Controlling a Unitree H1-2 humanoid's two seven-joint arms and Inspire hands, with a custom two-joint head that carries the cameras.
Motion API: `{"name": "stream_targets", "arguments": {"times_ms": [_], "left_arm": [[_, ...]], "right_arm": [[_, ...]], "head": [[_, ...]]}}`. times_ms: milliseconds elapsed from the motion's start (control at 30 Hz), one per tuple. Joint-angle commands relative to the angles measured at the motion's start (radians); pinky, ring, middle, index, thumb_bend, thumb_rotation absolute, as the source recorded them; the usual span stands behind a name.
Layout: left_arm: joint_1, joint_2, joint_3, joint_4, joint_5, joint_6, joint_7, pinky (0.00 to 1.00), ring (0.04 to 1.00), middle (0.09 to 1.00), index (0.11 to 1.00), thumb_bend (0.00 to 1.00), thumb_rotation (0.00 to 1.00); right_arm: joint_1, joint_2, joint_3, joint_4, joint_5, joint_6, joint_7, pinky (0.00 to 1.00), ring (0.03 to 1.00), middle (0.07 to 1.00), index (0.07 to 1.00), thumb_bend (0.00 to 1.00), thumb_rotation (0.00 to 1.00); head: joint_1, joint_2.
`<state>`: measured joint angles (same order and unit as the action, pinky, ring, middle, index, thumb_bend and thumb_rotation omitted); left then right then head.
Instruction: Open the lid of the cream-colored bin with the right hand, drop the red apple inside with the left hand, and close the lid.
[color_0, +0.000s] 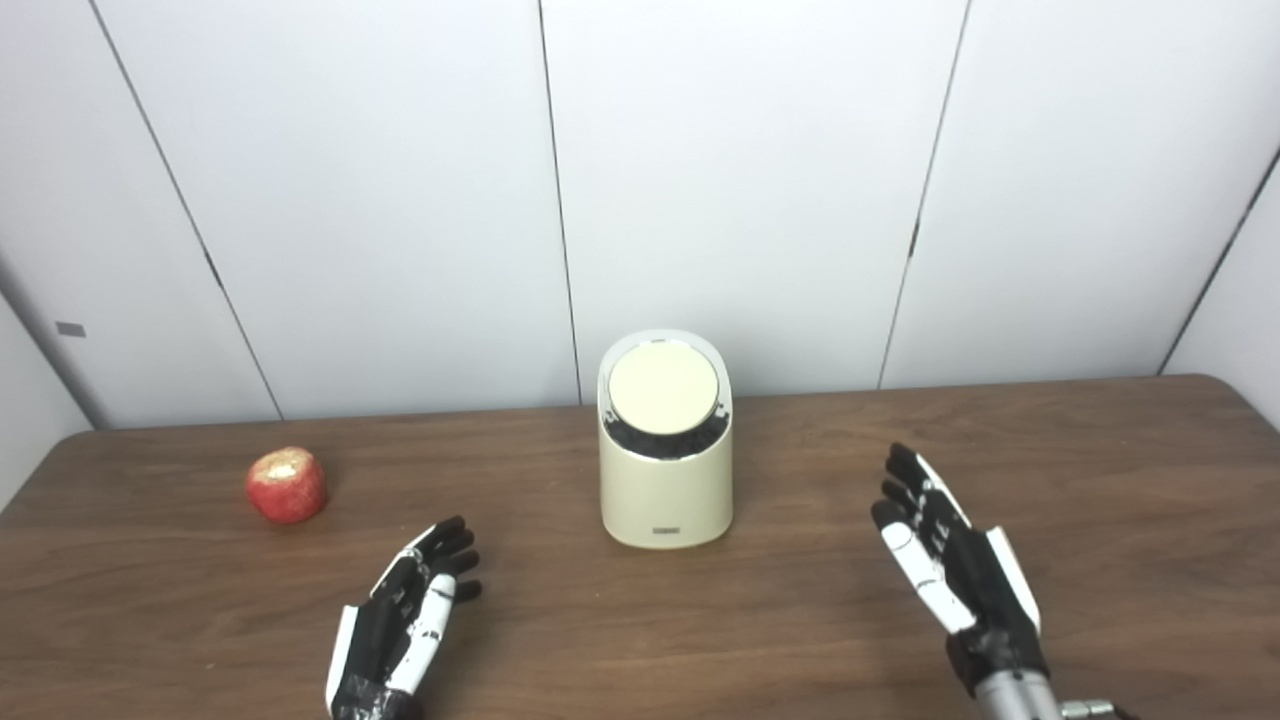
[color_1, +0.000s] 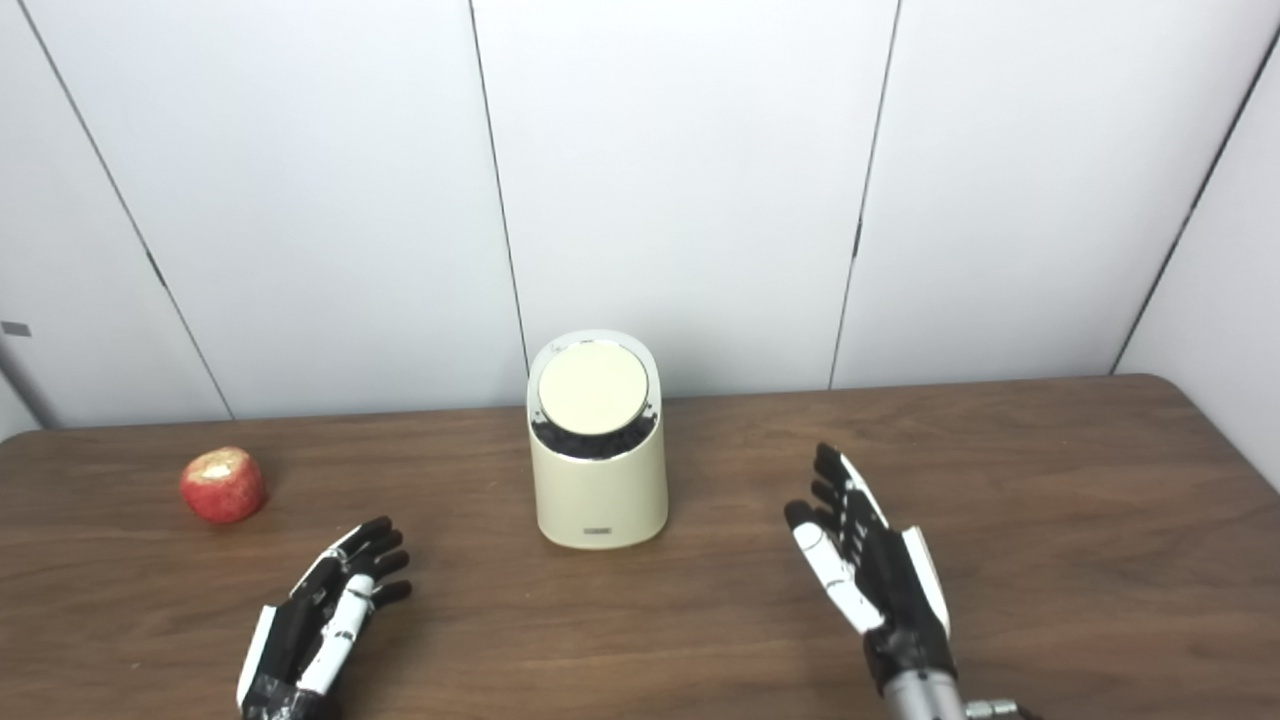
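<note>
Bin: stands upright on the tabletop, midway between the two hands; taken as the landmark below.
Lid: round, cream, seated flat in the slanted top of the bin and tilted toward the viewer; a dark gap shows along its lower edge. Not yet opened.
Apple: red with a pale patch on top, resting on the tabletop well to the left of the bin, apart from everything.
Left hand: fingers spread, holding nothing; low over the tabletop, left of and nearer than the bin, with the apple farther left beyond it.
Right hand: fingers spread, holding nothing; raised edge-on, right of and nearer than the bin, well apart from it.
Stage: judged as the start; no step of the task is done.
Risk, bin: it looks light and is not held down. A sideways push on the lid by the right hand may slide or tip it.
Risk, lid: how it opens cannot be told from here. Pressing the wrong edge may leave it seated.
Risk, apple: round, so a glancing touch from the left hand may roll it farther from the bin.
Risk, timing: if the lid is let go early, the apple may strike it instead of dropping in.
</note>
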<state>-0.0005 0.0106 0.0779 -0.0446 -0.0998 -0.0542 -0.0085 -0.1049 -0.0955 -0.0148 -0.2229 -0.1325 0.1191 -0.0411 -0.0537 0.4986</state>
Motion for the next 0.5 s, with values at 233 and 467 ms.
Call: {"name": "stream_targets", "arguments": {"times_ms": [233,467], "left_arm": [[0.001,0.003,-0.002,0.019,-0.016,-0.036,-0.012,0.74,0.805,0.819,0.817,0.19,0.43],[0.003,0.002,-0.008,0.018,-0.003,-0.033,-0.004,0.74,0.807,0.82,0.82,0.18,0.43]], "right_arm": [[-0.226,-0.019,0.044,-0.088,-0.164,0.143,0.007,0.88,0.941,0.956,0.934,0.79,0.78],[-0.395,-0.021,0.11,-0.025,-0.322,0.236,0.005,0.81,0.907,0.934,0.941,0.85,0.68]], "head": [[-0.002,-0.002],[-0.005,-0.004]]}}
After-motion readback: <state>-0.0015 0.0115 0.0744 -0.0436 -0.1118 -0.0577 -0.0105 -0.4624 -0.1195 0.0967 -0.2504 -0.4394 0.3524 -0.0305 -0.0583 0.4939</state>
